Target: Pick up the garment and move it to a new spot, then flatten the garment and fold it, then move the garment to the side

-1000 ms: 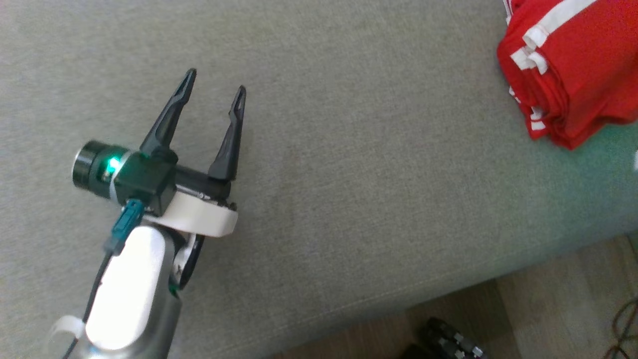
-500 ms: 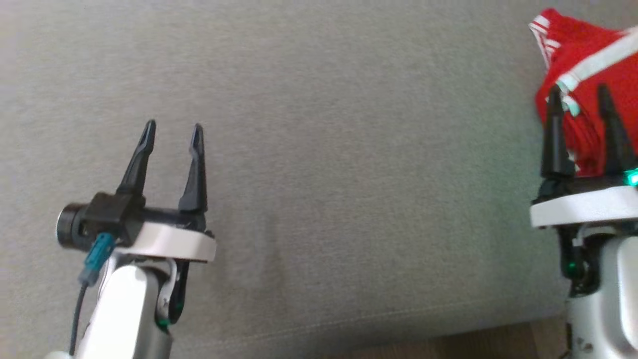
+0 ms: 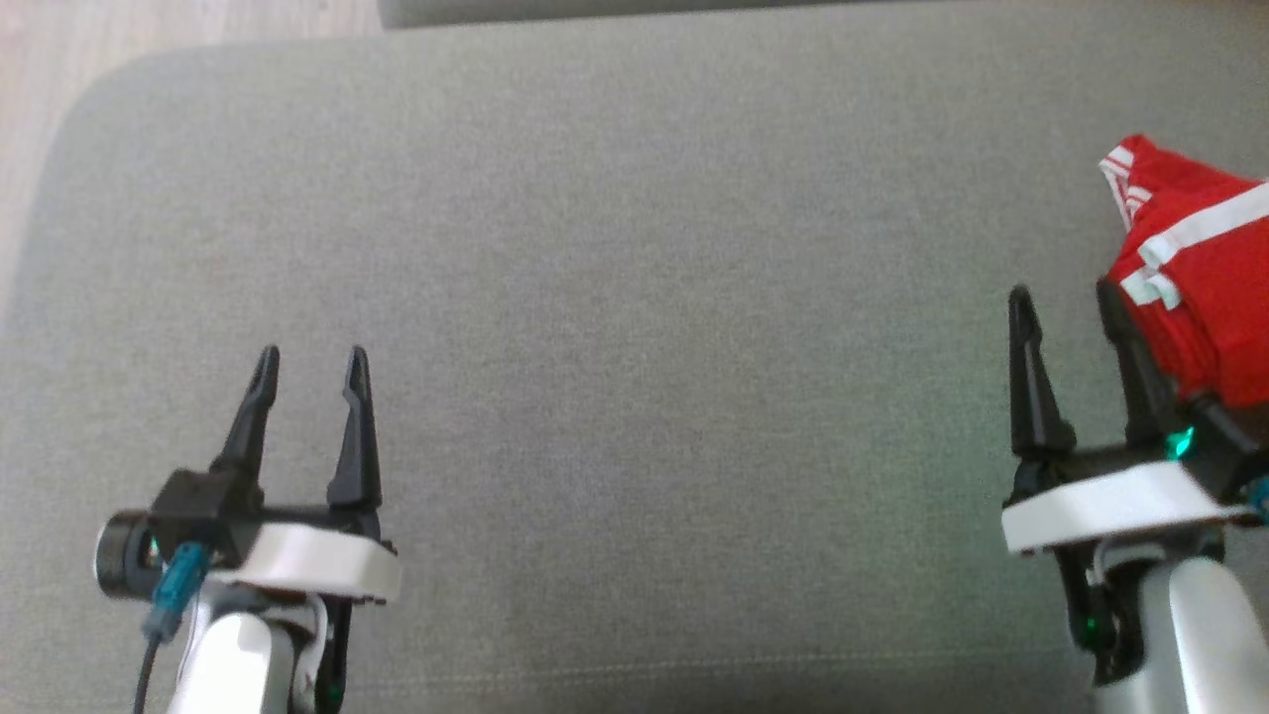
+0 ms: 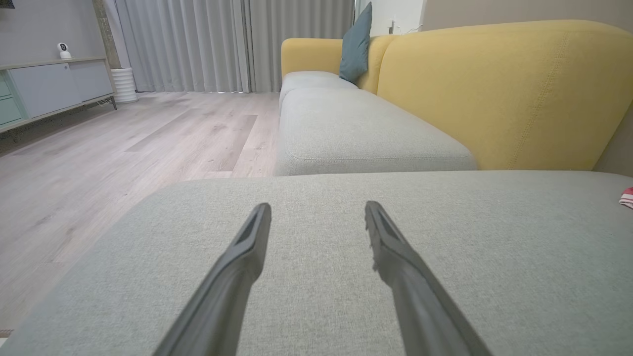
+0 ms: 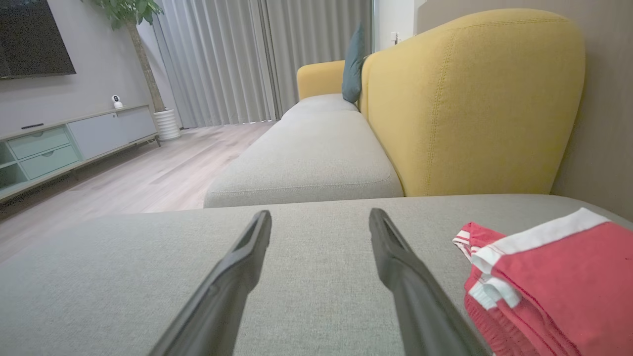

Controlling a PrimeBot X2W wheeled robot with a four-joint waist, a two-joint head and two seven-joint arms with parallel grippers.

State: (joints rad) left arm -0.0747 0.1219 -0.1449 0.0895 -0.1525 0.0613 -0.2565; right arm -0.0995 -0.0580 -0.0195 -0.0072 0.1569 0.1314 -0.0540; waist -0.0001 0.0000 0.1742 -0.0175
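Note:
The garment (image 3: 1205,288) is red with white stripes and lies folded at the right edge of the grey cushion (image 3: 634,297). Its red cloth (image 5: 549,277) fills the lower right of the right wrist view, and a small corner (image 4: 627,197) peeks in at the right of the left wrist view. My right gripper (image 3: 1064,295) stands open just left of the garment, with nothing between its fingers (image 5: 390,257). Far to the left, low in the head view, my left gripper (image 3: 310,353) is open and empty over bare cushion, its fingers (image 4: 247,252) spread.
A yellow sofa back (image 5: 470,104) rises beyond the cushion, with another grey seat (image 4: 356,128) and a teal pillow (image 4: 356,44) further on. Wooden floor (image 4: 99,163) lies past the cushion's left end. A low cabinet (image 5: 64,143) stands by the wall.
The head camera has swung, so the whole picture shifted and the cushion's far edge and floor came into view. My right gripper has come into view beside the garment. Both grippers stay open.

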